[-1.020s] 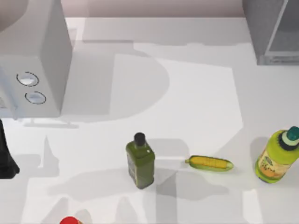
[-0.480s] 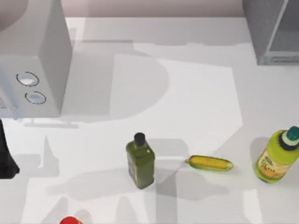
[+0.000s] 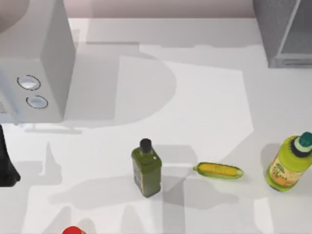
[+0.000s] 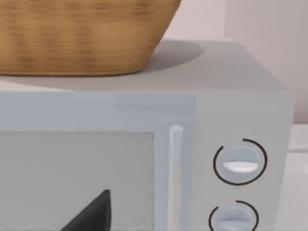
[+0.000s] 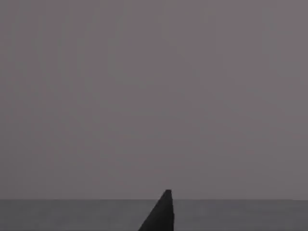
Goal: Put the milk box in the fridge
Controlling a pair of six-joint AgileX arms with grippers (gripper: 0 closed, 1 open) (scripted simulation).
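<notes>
Your fridge [image 3: 285,31] stands at the table's [image 3: 204,97] 1 o'clock corner, and the microwave [image 3: 36,63] sits at 10 o'clock with a wicker basket [image 4: 82,38] on top of it. You cannot tell where the milk box is. Just toward 6 o'clock of centre stands a green bottle [image 3: 146,168] with a black cap. A corn cob [image 3: 218,170] lies at its 3 o'clock, and farther that way is a yellow-green bottle [image 3: 288,165]. Your left arm [image 3: 6,163] waits at 9 o'clock, its left gripper [image 4: 91,214] facing the microwave door. Your right gripper [image 5: 161,214] faces a plain grey surface. You cannot tell whether either gripper is open or closed.
</notes>
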